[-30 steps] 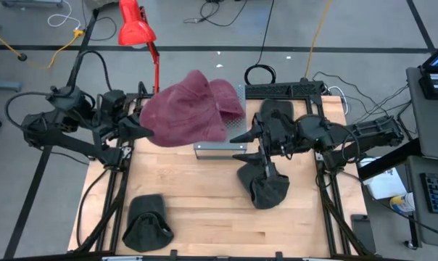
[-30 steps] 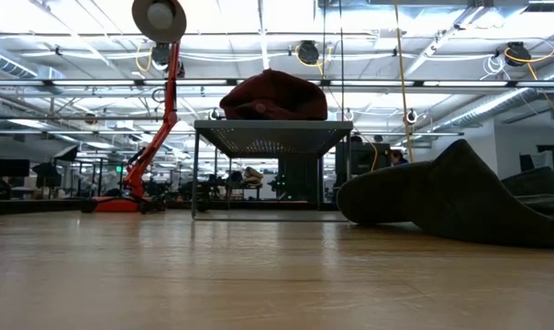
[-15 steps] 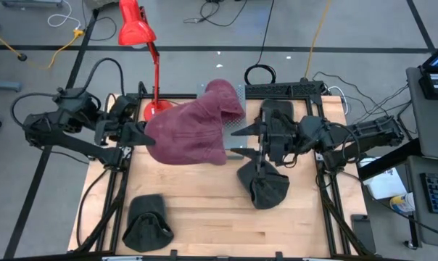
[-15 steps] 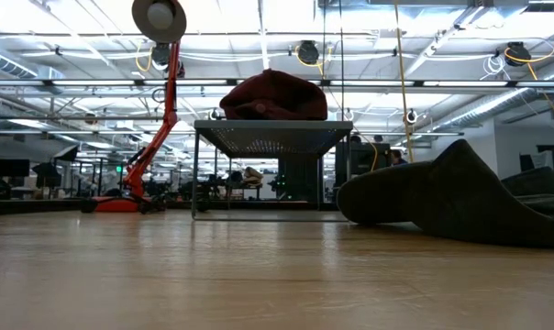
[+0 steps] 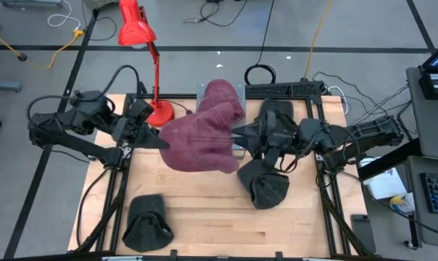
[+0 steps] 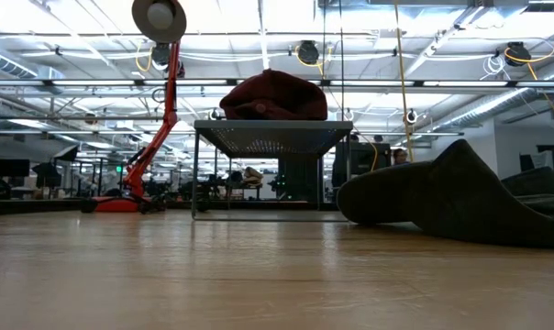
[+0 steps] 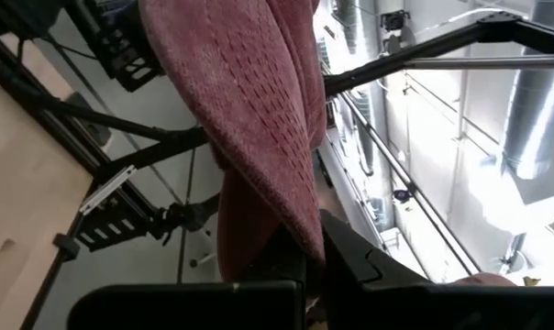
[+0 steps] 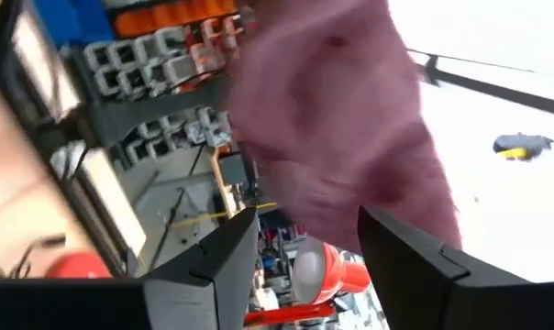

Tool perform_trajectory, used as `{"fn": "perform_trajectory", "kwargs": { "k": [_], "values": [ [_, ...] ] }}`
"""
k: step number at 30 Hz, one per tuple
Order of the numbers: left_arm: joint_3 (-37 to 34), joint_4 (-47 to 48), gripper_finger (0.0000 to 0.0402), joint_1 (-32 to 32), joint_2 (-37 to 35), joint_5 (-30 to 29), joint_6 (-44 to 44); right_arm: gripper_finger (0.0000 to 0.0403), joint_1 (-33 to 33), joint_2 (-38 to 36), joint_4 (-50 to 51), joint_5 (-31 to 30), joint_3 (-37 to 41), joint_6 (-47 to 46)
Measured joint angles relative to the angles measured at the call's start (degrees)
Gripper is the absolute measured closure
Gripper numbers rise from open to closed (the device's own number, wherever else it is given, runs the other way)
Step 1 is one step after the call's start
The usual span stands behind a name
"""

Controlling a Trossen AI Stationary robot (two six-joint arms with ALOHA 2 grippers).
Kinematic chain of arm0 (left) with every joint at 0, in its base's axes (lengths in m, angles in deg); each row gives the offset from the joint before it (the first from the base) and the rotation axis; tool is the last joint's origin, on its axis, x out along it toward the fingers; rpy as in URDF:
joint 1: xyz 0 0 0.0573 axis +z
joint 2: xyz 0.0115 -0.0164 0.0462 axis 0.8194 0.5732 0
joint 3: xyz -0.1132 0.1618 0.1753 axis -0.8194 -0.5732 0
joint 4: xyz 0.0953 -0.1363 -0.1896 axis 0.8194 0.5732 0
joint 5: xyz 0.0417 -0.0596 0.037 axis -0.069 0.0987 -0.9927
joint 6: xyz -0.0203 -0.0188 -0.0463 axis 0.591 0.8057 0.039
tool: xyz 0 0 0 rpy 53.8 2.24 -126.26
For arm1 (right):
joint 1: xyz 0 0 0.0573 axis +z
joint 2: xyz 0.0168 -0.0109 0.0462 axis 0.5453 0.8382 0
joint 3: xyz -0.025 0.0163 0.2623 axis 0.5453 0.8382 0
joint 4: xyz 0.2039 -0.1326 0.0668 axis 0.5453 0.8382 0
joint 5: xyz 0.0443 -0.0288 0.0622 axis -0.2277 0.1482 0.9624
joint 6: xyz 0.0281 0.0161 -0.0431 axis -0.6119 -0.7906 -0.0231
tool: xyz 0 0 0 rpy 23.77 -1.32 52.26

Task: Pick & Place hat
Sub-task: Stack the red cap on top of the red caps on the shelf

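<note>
A maroon knit hat point(image 5: 199, 142) hangs high over the table's middle, in front of the grey metal stand point(image 6: 272, 137). My left gripper point(image 5: 158, 141) is shut on the hat's left edge. A second maroon hat point(image 6: 273, 95) lies on top of the stand. My right gripper point(image 5: 238, 133) hovers open at the hanging hat's right side, and in the right wrist view the hat point(image 8: 337, 119) shows beyond its spread fingers. I cannot tell whether the right gripper touches the hat. My left gripper pinches the maroon hat's edge point(image 7: 292, 236) between its two shut fingers, coming level from the table's left. The hat is lifted clear and droops slack from the fingers toward the right.
A dark hat point(image 5: 265, 185) lies on the table under the right arm, and another dark hat point(image 5: 146, 222) lies at the near left. A red desk lamp point(image 5: 138, 29) stands at the far left, its base point(image 5: 161, 113) on the table. Bare wood lies in the near middle.
My left gripper has carried the maroon hat toward the table's right and near edges while rolling its wrist. The hat has swung off the stand's left side and now hangs in front of it. My right gripper has rolled about its own line in place.
</note>
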Motion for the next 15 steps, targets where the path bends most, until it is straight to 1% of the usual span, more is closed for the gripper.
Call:
{"fn": "perform_trajectory", "kwargs": {
  "k": [5,13,15],
  "values": [
    [0.0,-0.87,0.0394,0.22,1.64,-0.7,-0.29,0.0222,0.71,0.03,2.72,-0.22,0.02,3.37],
    [0.0,-0.46,0.0394,1.18,2.86,-0.66,-0.22,0.0232,3.61,-0.08,0.0,-0.83,0.02,3.12],
    [0.0,0.55,0.0394,1.18,2.84,-0.69,-0.28,0.0236,4.74,-0.08,-1.34,-2.26,0.02,3.28]
  ]
}}
